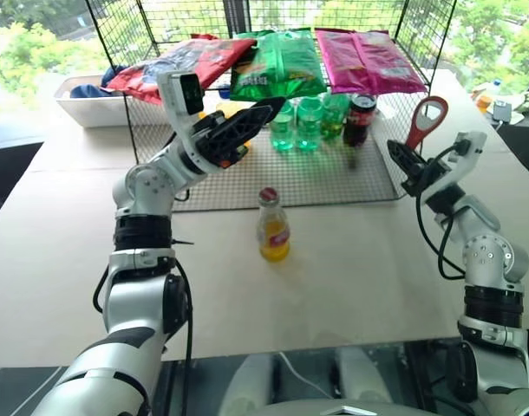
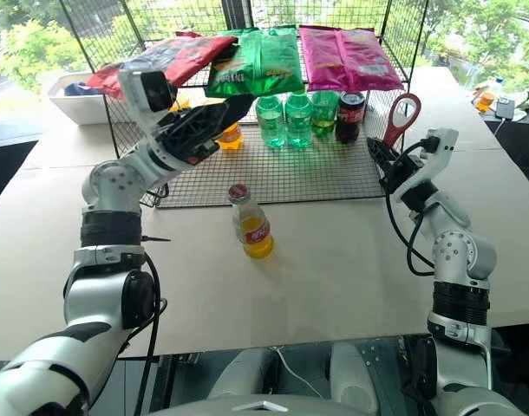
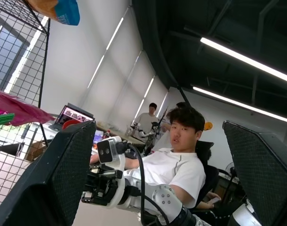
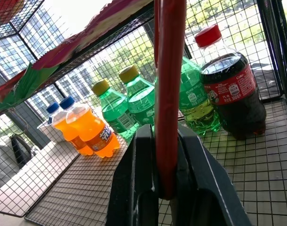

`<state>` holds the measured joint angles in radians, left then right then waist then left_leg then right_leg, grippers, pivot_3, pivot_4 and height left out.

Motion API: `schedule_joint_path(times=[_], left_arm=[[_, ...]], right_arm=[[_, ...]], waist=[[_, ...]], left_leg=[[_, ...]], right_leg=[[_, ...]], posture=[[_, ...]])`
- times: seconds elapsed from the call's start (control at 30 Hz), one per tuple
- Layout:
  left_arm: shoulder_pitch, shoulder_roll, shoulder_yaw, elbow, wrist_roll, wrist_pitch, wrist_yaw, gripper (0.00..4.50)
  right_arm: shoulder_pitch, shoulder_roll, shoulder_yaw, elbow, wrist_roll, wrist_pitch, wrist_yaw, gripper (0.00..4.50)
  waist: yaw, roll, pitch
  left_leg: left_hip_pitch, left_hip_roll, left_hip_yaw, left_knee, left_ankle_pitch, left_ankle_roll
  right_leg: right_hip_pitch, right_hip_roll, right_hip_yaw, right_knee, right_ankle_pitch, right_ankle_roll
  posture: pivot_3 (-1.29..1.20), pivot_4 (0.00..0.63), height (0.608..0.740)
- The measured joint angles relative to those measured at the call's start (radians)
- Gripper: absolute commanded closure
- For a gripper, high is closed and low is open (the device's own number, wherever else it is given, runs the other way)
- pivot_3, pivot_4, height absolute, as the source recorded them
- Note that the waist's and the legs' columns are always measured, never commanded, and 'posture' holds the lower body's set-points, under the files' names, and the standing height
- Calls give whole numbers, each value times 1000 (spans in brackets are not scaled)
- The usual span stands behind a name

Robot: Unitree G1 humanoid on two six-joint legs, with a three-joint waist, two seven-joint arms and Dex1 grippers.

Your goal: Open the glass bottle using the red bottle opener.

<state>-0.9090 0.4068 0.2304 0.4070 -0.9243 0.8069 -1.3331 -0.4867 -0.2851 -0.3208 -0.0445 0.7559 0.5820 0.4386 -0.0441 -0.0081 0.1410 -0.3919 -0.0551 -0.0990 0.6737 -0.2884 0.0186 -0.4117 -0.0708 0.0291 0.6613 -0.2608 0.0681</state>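
The glass bottle (image 1: 273, 227) stands upright on the table's middle, holding orange-yellow drink, with its crown cap on. My left gripper (image 1: 256, 121) hangs open and empty above and behind the bottle, to its left, pointing right. The left wrist view shows its fingers (image 3: 54, 179) spread wide apart. My right gripper (image 1: 408, 160) is to the right of the bottle, shut on the handle of the red bottle opener (image 1: 427, 117), whose ring head points up. The opener (image 4: 169, 94) runs straight up between the shut fingers in the right wrist view.
A wire rack (image 1: 247, 186) stands behind the bottle, with snack bags (image 1: 282, 61) on top. Under them are green bottles (image 1: 308, 121), a cola bottle (image 1: 360, 117) and orange plastic bottles (image 4: 89, 129). A white bin (image 1: 82, 104) sits far left. A seated person (image 3: 176, 165) faces the table.
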Motion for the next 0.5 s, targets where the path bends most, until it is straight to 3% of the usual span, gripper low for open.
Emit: schedule_joint_path(times=[0.5], left_arm=[[32, 25, -14, -114, -57, 150, -68, 50]], right_arm=[[9, 12, 0, -12, 0, -4, -8, 4500]], waist=[[0, 0, 0]], left_leg=[[0, 0, 0, 0, 0, 0]], right_leg=[[0, 0, 0, 0, 0, 0]], posture=[[0, 150, 740]])
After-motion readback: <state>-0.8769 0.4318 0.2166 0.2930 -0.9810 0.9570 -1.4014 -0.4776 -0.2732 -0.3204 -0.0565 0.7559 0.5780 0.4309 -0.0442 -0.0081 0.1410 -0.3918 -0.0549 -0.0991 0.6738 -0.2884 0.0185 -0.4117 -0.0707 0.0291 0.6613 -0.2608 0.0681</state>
